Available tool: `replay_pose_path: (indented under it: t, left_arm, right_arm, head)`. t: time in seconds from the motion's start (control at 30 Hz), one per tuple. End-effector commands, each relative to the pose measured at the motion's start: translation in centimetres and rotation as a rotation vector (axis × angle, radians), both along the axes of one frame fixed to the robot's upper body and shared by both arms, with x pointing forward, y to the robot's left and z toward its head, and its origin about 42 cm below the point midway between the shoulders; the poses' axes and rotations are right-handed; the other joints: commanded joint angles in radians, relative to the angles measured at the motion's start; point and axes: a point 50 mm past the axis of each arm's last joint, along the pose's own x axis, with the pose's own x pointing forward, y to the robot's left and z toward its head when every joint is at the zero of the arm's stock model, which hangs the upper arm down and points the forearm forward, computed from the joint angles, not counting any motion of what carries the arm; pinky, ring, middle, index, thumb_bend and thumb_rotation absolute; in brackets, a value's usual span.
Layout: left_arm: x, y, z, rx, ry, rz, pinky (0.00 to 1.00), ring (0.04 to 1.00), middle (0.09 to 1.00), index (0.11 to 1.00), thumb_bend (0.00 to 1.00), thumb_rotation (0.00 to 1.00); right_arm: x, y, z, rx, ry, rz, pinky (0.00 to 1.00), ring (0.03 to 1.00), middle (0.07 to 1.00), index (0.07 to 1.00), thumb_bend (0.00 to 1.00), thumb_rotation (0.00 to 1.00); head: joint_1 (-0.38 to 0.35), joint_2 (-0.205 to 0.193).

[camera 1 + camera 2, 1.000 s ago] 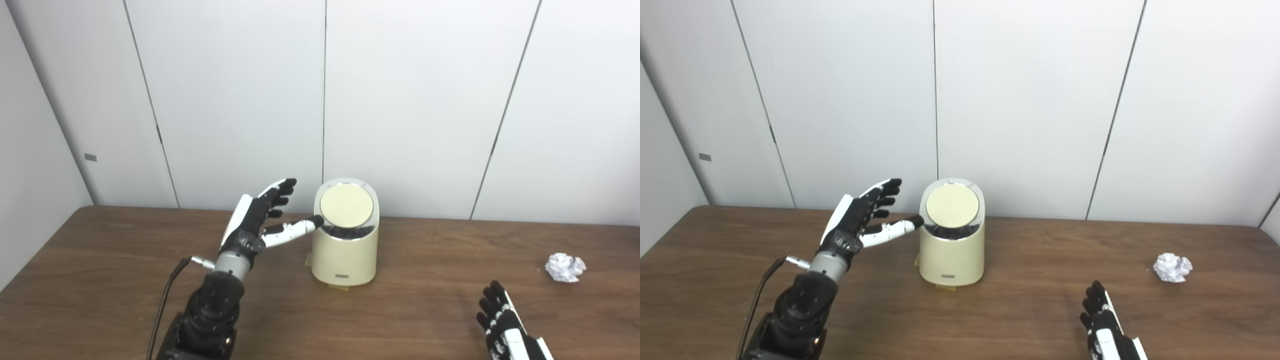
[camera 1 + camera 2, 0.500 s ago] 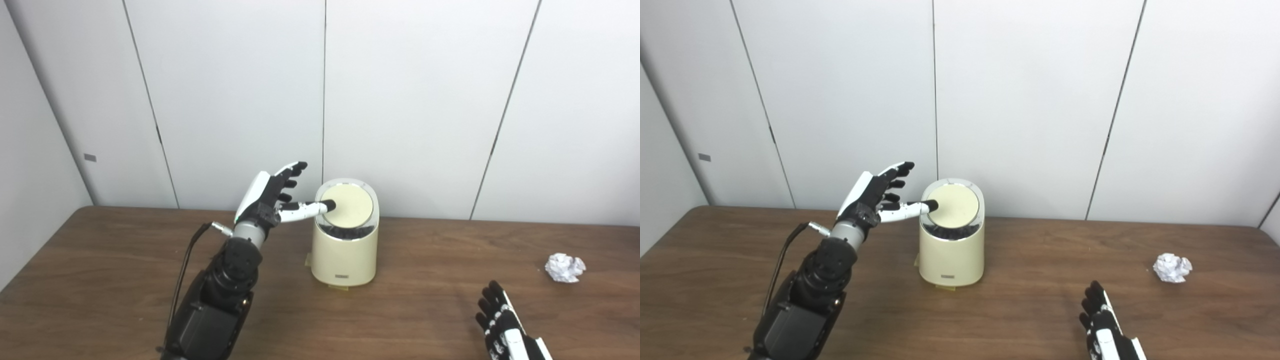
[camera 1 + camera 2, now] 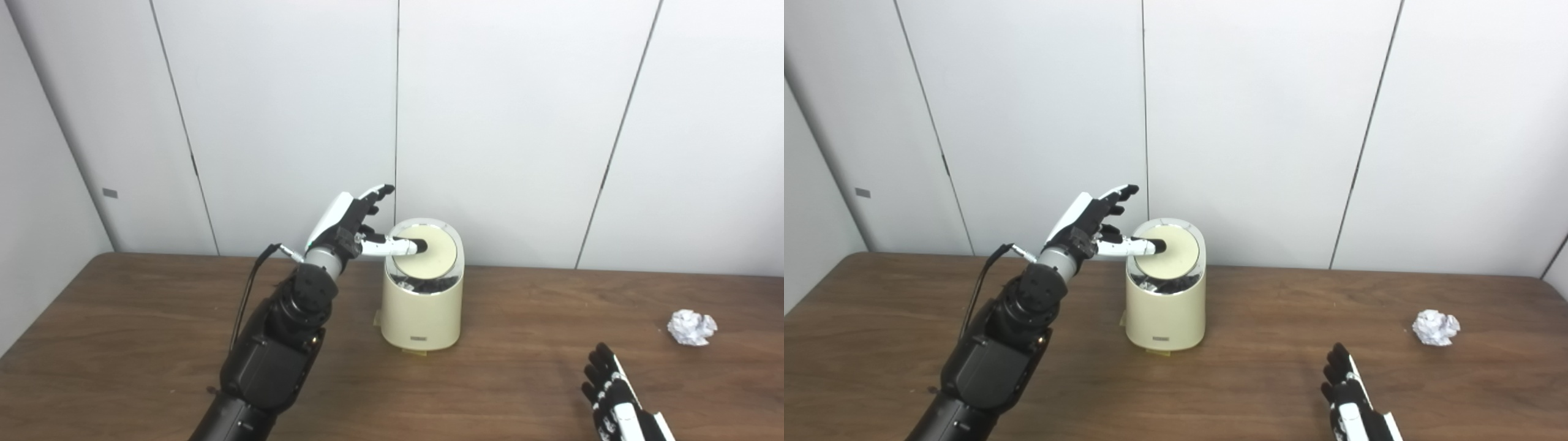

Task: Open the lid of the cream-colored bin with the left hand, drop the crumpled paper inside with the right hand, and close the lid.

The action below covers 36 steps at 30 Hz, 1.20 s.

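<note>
No text can be read; the small dark label (image 3: 420,337) low on the cream-colored bin (image 3: 421,312) is too small.

Bare lab or office room, plain white wall panels (image 3: 508,122), wooden table (image 3: 122,343)

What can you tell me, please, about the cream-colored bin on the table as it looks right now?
The cream-colored bin is a small, smooth, plastic-looking cylinder standing upright on the brown table, near the wall. Its round lid sits tilted in a pale ring, with a dark gap below its front edge. A small label marks the lower front. The left hand rests its thumb on the lid.
</note>
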Motion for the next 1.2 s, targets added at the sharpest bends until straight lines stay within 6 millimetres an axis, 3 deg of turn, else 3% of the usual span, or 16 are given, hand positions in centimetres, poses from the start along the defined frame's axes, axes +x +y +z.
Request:
replay_pose_path:
  t: [0.0,0.2,0.43,0.83,1.17]
  left_arm:
    - [0.9,-1.1,3.9,0.004,-0.086,-0.009,0.75,0.929,0.967,0.963,0.88,0.21]
    - [1.3,-1.7,3.9,0.049,-0.105,-0.012,0.76,0.936,0.960,0.952,0.88,0.12]
    - [1.5,-2.2,3.4,0.132,-0.134,-0.015,0.72,0.907,0.943,0.943,0.88,0.12]
    - [1.4,-2.6,4.2,0.364,-0.233,-0.024,0.85,0.928,0.935,0.926,0.89,0.08]
    - [1.5,-2.9,5.7,0.486,-0.255,-0.046,0.78,0.902,0.931,0.912,0.89,0.00]
  right_arm:
    - [-2.8,1.0,-4.3,0.046,0.142,0.000,1.00,1.000,1.000,0.983,0.51,0.85]
    - [-2.8,1.2,-4.1,0.045,0.133,-0.001,1.00,1.000,1.000,0.983,0.50,0.84]
    - [-3.1,1.4,-4.0,0.039,0.130,-0.003,1.00,1.000,1.000,0.986,0.50,0.86]
    - [-3.5,1.7,-3.8,0.023,0.128,0.014,1.00,1.000,1.000,0.991,0.51,0.87]
    - [-3.8,2.0,-3.6,0.037,0.129,0.015,1.00,1.000,1.000,0.994,0.51,0.86]
  head:
    - [0.000,0.001]
    - [-0.006,0.007]
    - [-0.008,0.016]
    - [-0.013,0.035]
    - [-0.015,0.049]
